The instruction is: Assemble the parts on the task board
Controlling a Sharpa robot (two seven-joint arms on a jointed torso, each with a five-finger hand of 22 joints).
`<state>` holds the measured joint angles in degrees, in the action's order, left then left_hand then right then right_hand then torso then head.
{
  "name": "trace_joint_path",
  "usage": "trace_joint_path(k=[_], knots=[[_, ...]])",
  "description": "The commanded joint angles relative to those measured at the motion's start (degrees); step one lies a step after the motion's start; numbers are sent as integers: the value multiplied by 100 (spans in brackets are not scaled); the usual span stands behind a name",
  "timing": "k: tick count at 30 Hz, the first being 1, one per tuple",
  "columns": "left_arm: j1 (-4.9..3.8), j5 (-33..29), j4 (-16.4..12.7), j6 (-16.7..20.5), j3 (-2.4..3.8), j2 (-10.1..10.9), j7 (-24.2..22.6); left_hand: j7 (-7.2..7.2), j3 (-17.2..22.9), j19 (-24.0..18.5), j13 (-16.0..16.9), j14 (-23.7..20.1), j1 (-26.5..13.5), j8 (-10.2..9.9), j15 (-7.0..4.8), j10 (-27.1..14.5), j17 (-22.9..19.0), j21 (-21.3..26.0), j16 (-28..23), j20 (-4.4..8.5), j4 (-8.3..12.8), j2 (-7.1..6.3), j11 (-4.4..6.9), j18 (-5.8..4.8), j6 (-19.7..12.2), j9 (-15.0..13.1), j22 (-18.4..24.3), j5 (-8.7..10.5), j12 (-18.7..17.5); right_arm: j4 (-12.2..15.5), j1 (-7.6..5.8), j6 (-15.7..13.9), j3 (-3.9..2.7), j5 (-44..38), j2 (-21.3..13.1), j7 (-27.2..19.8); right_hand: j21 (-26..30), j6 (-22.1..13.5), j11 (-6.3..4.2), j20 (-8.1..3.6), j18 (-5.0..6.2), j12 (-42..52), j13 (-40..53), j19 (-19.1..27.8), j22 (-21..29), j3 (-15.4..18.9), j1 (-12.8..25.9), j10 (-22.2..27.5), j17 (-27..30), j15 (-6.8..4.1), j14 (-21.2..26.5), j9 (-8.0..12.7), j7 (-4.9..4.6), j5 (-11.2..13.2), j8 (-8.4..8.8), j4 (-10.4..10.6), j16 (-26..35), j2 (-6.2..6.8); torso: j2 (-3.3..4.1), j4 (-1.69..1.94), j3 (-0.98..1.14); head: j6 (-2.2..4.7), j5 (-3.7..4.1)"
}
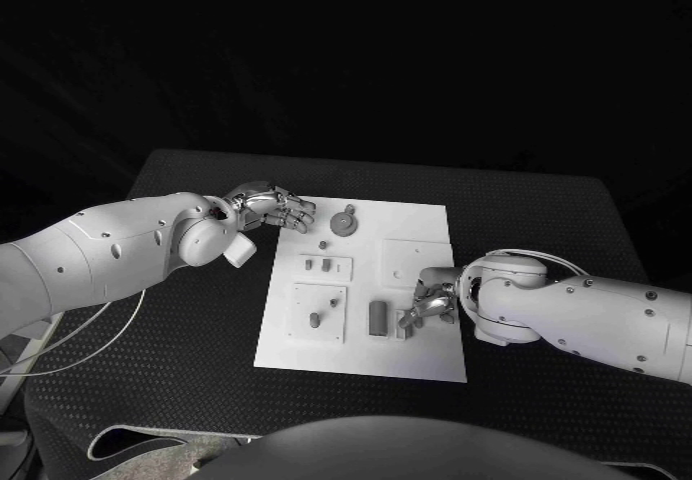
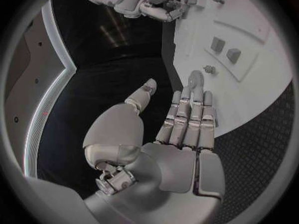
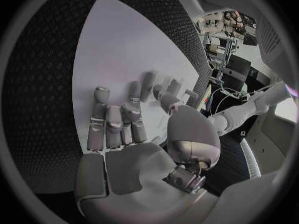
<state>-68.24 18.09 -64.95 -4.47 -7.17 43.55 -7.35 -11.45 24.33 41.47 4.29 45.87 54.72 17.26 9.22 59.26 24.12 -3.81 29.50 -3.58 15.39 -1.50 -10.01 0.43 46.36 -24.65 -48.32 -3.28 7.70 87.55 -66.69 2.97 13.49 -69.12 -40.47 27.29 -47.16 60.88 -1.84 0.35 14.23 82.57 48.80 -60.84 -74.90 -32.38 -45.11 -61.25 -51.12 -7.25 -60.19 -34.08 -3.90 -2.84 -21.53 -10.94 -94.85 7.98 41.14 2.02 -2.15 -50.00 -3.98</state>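
- Left hand (image 1: pixel 271 209), upper left of centre in the head view: fingers (image 2: pixel 187 119) straight and apart, holding nothing, tips at the task board (image 1: pixel 418 225) edge near a round grey part (image 1: pixel 343 222).
- Right hand (image 1: pixel 430 298), right of centre: fingers (image 3: pixel 115 124) over the board beside an upright grey part (image 1: pixel 378 318); whether they hold anything cannot be told.

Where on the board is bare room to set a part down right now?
The task board is bare along its far right corner, beyond the right hand, and along its near edge. The middle is crowded with parts and recessed plates. The left hand hangs over the far left corner by the round part.
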Motion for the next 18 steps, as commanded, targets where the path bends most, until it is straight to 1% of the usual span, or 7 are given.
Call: trace_joint_path(k=[1, 2, 6, 11, 18], knots=[[-3, 16, -14, -101, 3, -4, -47, -1, -1, -38, 2, -36, -68, 27, 17, -33, 6, -34, -31, -19, 33, 7, 8, -43, -29, 2, -9, 27, 1, -94, 88, 307, 71, -483, -25, 100, 30, -18, -16, 19, 77, -16, 14, -43, -83, -52, -117, -18, 4, -19, 33, -3, -33, -20, 171, -134, -61, -40, -2, -4, -3, 0, 1], [-3, 17, -13, -103, 3, -4, -48, -1, -1, -38, 2, -36, -68, 28, 18, -33, 7, -34, -31, -19, 33, 7, 8, -43, -29, 2, -9, 28, 1, -94, 88, 305, 71, -484, -30, 102, 32, -11, -16, 26, 77, -19, 20, -49, -82, -66, -126, -24, 5, -17, 31, -6, -35, -19, 176, -183, -60, -56, -3, -5, -2, 0, -2], [-3, 20, -13, -102, 3, -4, -50, 0, -3, -38, 2, -37, -70, 28, 18, -34, 8, -34, -32, -19, 33, 6, 8, -43, -28, 2, -9, 28, 1, -106, 91, 299, 71, -485, -55, 116, 33, -2, -14, 31, 77, -21, 35, -56, -82, -81, -132, -38, 1, -15, 24, -9, -34, -20, 181, -233, -59, -68, -1, -1, -3, 0, 6], [-3, 20, -11, -99, 3, -1, -50, -2, -36, -41, 2, -39, -117, 33, 21, -36, 18, -33, -35, -23, 27, -21, 5, -43, -29, -1, -10, 45, 0, -120, 92, 273, 71, -511, -95, 146, 35, 4, -14, 34, 77, -21, 49, -59, -82, -86, -126, -49, -1, -14, 20, -11, -34, -20, 182, -248, -58, -82, -2, -3, 0, 0, 4], [-3, 20, -14, -97, 3, -4, -52, -2, -39, -42, 2, -40, -119, 34, 22, -37, 20, -33, -36, -22, 28, -22, 5, -43, -30, -1, -10, 45, 0, -139, 93, 237, 71, -543, -168, 210, 37, 17, -15, 40, 77, -12, 104, -65, -81, -87, -96, -92, -1, -12, 15, -14, -32, -19, 184, -257, -57, -99, -3, 0, -6, 0, 11]])
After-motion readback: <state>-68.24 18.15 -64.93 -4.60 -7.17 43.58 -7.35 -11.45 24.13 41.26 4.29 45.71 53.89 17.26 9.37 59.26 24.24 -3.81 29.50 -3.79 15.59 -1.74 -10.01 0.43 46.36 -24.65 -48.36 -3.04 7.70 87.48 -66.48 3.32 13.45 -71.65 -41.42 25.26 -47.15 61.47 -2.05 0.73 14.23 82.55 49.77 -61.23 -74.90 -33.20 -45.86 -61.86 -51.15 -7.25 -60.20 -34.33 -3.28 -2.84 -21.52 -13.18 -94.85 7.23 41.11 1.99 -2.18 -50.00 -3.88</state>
